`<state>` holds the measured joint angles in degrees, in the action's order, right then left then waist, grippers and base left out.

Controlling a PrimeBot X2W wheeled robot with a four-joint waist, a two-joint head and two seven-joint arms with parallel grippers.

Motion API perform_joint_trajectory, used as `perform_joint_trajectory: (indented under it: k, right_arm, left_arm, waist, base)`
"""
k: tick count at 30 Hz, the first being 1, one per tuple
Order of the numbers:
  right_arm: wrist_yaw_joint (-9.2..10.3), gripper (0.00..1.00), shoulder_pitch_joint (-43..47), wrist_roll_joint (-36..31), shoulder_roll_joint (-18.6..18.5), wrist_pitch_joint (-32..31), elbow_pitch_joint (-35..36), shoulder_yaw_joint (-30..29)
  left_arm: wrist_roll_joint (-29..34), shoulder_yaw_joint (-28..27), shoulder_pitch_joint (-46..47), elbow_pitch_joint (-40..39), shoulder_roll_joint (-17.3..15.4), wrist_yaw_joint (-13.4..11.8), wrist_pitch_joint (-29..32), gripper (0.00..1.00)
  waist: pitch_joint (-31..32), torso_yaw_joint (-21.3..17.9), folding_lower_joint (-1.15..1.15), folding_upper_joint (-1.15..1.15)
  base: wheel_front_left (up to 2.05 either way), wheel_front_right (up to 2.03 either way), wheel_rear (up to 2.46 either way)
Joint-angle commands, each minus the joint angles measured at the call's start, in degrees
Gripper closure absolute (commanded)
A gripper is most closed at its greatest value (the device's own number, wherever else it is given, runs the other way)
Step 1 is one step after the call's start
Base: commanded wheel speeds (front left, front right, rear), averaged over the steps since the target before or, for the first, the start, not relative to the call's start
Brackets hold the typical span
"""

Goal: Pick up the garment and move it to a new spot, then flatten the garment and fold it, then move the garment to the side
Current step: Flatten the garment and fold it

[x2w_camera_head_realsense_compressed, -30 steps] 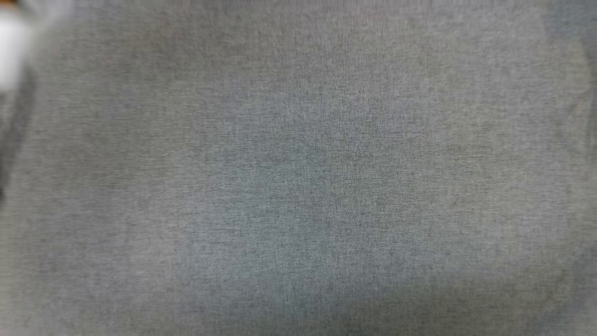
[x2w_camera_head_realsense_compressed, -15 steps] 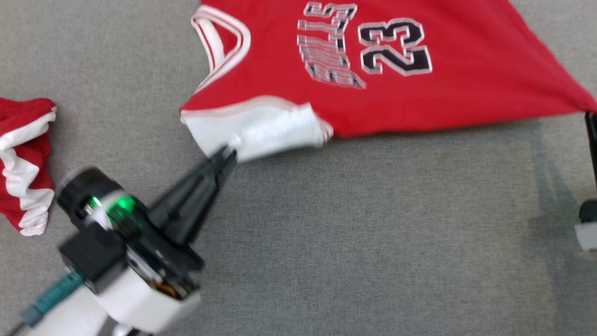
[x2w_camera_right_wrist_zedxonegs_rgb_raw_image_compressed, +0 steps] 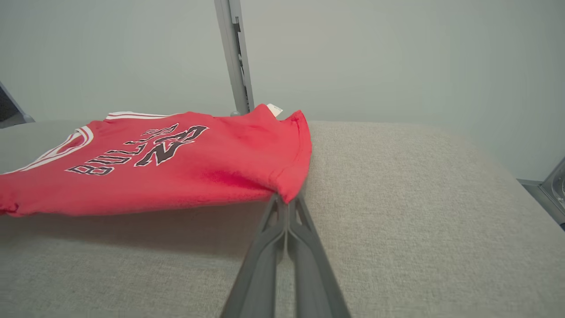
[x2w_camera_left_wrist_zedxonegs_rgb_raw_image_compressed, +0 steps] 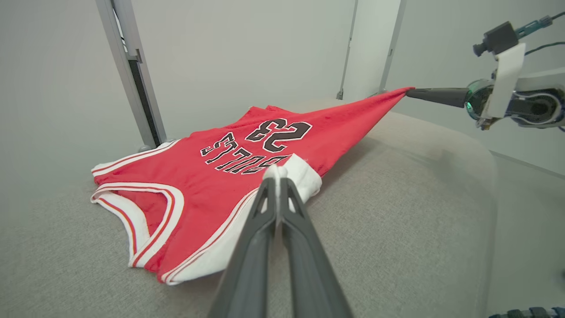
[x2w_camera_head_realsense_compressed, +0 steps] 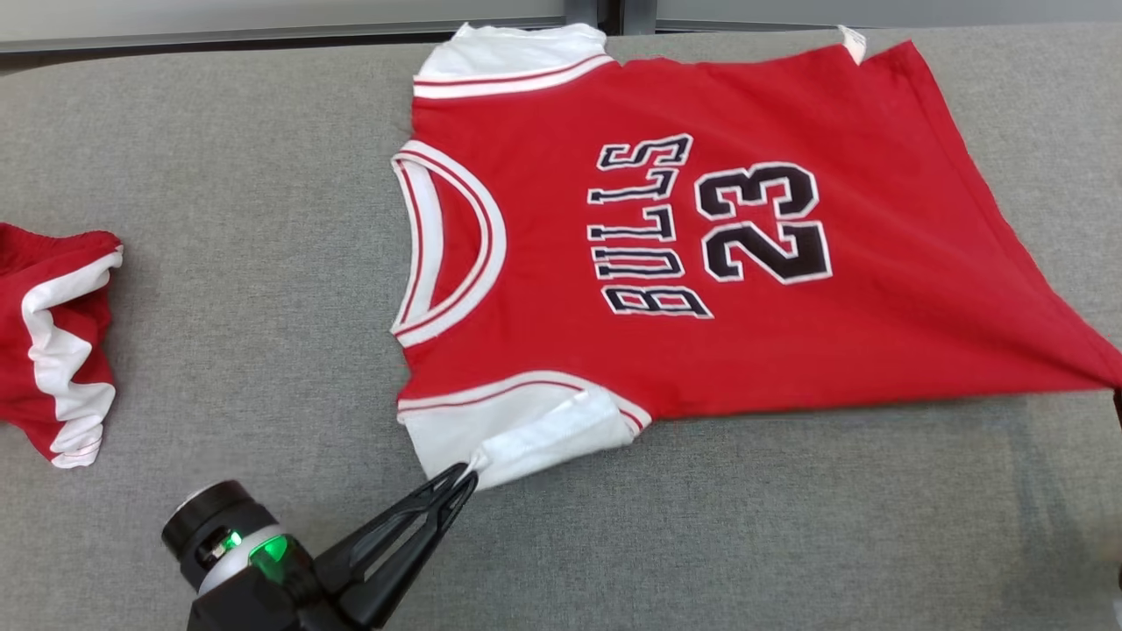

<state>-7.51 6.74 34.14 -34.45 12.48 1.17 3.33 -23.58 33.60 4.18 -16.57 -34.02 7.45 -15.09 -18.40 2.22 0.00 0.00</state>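
The garment (x2w_camera_head_realsense_compressed: 543, 350) is a red "BULLS 23" jersey with white trim, spread front-up on the grey table (x2w_camera_head_realsense_compressed: 219, 175), neck to the left. My left gripper (x2w_camera_head_realsense_compressed: 465, 478) is shut on the tip of its near white sleeve (x2w_camera_left_wrist_zedxonegs_rgb_raw_image_compressed: 304, 174); in the left wrist view the left gripper (x2w_camera_left_wrist_zedxonegs_rgb_raw_image_compressed: 277, 176) pinches that cloth. My right gripper (x2w_camera_right_wrist_zedxonegs_rgb_raw_image_compressed: 287, 201) is shut on the near hem corner, which is lifted off the table. In the left wrist view the right gripper (x2w_camera_left_wrist_zedxonegs_rgb_raw_image_compressed: 409, 92) holds that corner taut. The jersey (x2w_camera_right_wrist_zedxonegs_rgb_raw_image_compressed: 198, 176) slopes up towards the right grip.
A second red and white garment (x2w_camera_head_realsense_compressed: 61, 342) lies crumpled at the table's left edge. A metal post (x2w_camera_left_wrist_zedxonegs_rgb_raw_image_compressed: 132, 75) stands behind the table's far edge, against a pale wall. Bare grey table surface stretches in front of the jersey.
The head camera has swung: from blurred grey cloth to the whole jersey lower in the picture. Both grippers keep their grips on the jersey.
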Motion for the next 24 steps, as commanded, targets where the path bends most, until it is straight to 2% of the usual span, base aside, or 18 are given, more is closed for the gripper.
perform_joint_trajectory:
  k: [1,5,8,13,17,20,24]
  right_arm:
    - [0.04,1.0,1.0,0.6,0.1,-0.2,0.7,-0.7]
    - [0.04,1.0,6.1,2.6,0.3,-2.2,4.9,-3.8]
    - [0.04,1.0,6.4,2.4,0.9,-4.0,6.4,-4.9]
    - [0.04,1.0,0.9,-0.6,2.2,-7.5,4.2,-3.9]
    - [0.04,1.0,-5.1,-2.5,3.2,-9.9,0.6,-2.9]
    - [0.04,1.0,-10.2,-3.7,3.6,-10.7,-2.4,-2.8]
    - [0.04,1.0,-14.2,-3.1,3.2,-10.7,-4.7,-3.4]
  left_arm:
    - [0.4,-0.3,-0.5,-0.4,-0.6,0.0,-0.1,1.0]
    - [-0.9,-0.7,-2.2,-2.2,-1.7,0.0,-0.1,1.0]
    - [-2.5,-1.0,-0.7,-3.1,-1.4,0.0,-0.1,1.0]
    - [-2.5,1.2,6.2,-1.0,-0.8,0.0,-0.1,1.0]
    - [-2.2,3.0,13.4,4.2,1.3,0.0,-0.1,1.0]
    - [-1.4,2.5,19.4,8.7,3.1,0.0,-0.1,1.0]
    - [-0.8,1.9,24.0,11.9,3.5,0.0,-0.1,1.0]
  waist:
    - [0.0,0.1,0.0,0.0]
    - [-0.5,0.1,0.0,0.0]
    - [-1.3,0.2,0.0,0.0]
    - [-2.8,0.7,0.0,0.0]
    - [-4.2,1.5,0.0,0.0]
    - [-5.8,1.9,0.0,0.0]
    - [-7.7,2.3,0.0,0.0]
  base:
    - [0.0,0.0,0.0]
    - [0.0,0.0,0.0]
    - [0.0,0.0,0.0]
    - [0.0,0.0,0.0]
    - [0.0,0.0,0.0]
    - [0.0,0.0,0.0]
    - [0.0,0.0,0.0]
